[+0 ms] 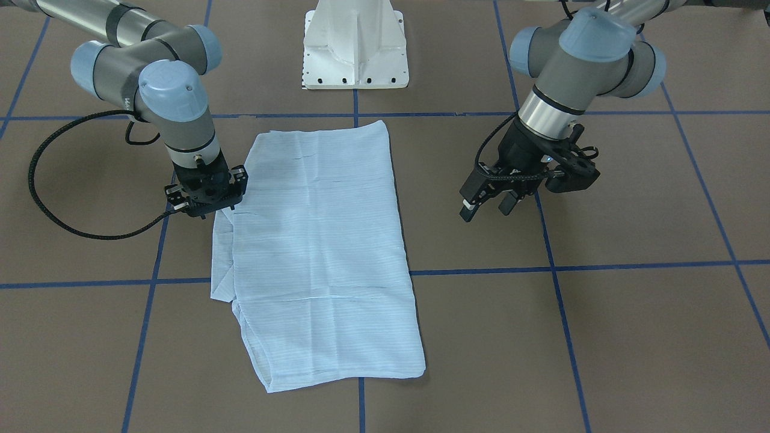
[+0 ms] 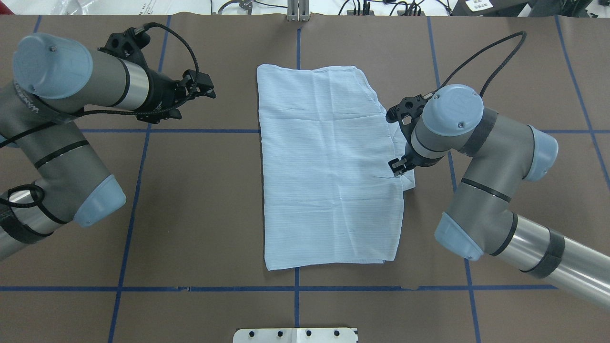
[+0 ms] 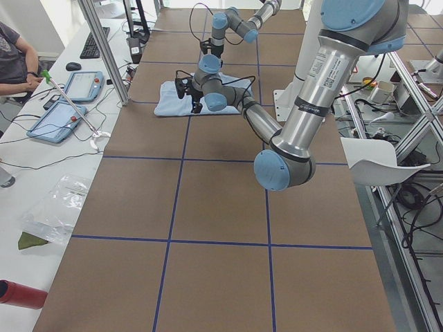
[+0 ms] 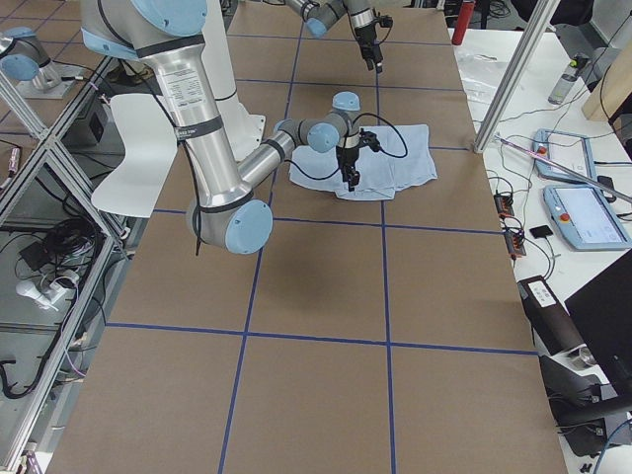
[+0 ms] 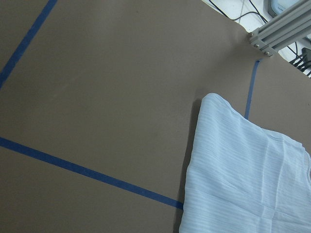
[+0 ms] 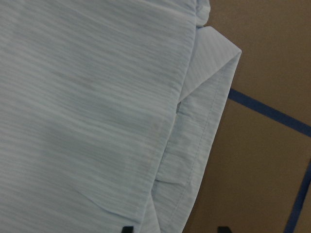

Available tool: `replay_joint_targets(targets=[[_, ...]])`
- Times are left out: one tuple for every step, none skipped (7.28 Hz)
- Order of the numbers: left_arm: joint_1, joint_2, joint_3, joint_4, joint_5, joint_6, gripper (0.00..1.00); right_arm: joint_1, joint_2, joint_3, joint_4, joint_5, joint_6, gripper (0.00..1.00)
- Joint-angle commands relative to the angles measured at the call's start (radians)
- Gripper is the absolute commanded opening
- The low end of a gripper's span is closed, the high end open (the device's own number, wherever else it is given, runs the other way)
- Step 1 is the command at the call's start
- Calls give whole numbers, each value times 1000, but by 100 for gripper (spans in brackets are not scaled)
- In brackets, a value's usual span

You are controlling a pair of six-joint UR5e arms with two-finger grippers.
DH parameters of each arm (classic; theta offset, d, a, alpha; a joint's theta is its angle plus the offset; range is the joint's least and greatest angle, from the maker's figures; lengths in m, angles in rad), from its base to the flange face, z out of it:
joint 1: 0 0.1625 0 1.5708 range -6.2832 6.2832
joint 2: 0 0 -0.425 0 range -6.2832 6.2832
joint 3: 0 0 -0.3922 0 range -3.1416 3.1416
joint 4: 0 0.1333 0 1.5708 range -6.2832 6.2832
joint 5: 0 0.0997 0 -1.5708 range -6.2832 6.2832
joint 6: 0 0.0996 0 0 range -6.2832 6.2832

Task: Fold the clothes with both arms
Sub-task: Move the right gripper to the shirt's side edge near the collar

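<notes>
The light blue striped shirt [image 1: 319, 240] [image 2: 329, 162] lies flat on the brown table as a folded, long rectangle. A cuffed part [image 6: 209, 97] sticks out from under its edge on the robot's right side. My right gripper [image 1: 204, 210] [image 2: 398, 169] hangs low over that edge, open. Its two fingertips [image 6: 127, 228] show apart at the bottom of the right wrist view, with nothing between them. My left gripper [image 1: 486, 210] [image 2: 207, 90] is open above bare table, well clear of the shirt's other long edge. The left wrist view shows only a shirt corner [image 5: 248, 174].
The white pedestal base [image 1: 355, 48] stands at the robot's side of the table. Blue tape lines [image 2: 190, 131] cross the brown surface. A side bench [image 3: 62, 117] with tablets, cables and a seated person [image 3: 14, 55] runs along the far edge.
</notes>
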Motion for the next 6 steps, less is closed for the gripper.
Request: replay_joint_targets(targets=[[5, -6, 11, 2, -1, -7, 100, 26, 21, 23, 3, 66, 50, 100], [33, -6, 3, 5, -3, -13, 100, 30, 21, 50, 6, 71, 95, 100], [70, -6, 5, 0, 0, -82, 97, 36, 6, 101, 3, 84, 101, 100], [115, -6, -7, -2, 5, -116, 97, 41, -12, 134, 3, 135, 145, 100], [159, -9, -15, -3, 9, -162, 98, 43, -16, 153, 3, 169, 171, 100], [185, -14, -39, 0, 11, -209, 98, 43, -20, 167, 6, 176, 217, 100]])
